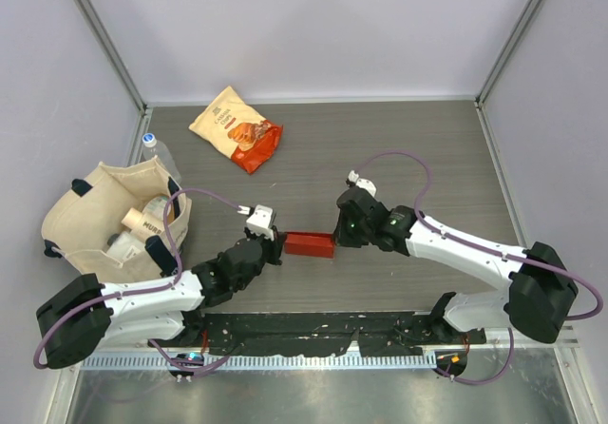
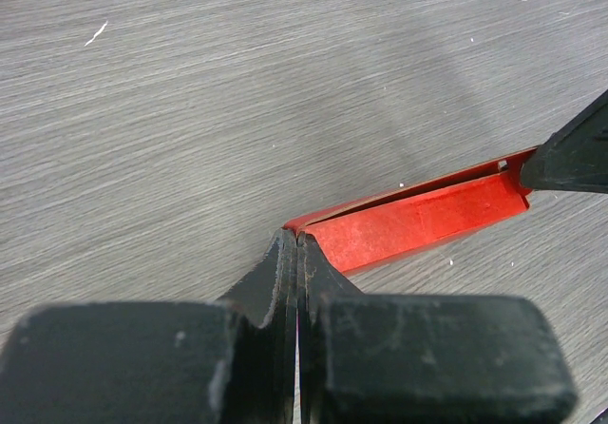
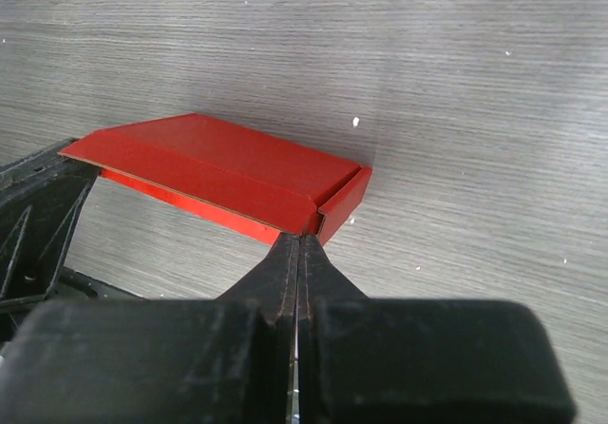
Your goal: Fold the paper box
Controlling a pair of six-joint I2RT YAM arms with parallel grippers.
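Note:
The paper box (image 1: pixel 310 243) is a small red, partly folded cardboard piece with raised sides, held above the grey table between my two grippers. My left gripper (image 1: pixel 279 244) is shut, with its tips against the box's left end (image 2: pixel 408 222). It holds the thin cardboard between its fingers (image 2: pixel 275 281). My right gripper (image 1: pixel 337 238) is shut, with its tips against the near corner at the box's right end (image 3: pixel 228 163), where the top panel meets a short side flap. In the right wrist view the left gripper's fingers (image 3: pixel 33 215) show at the box's far end.
An orange-and-cream snack bag (image 1: pixel 237 129) lies at the back. A cream tote bag (image 1: pixel 114 220) holding bottles sits at the left, with a water bottle (image 1: pixel 157 153) behind it. Metal frame posts and walls bound the table.

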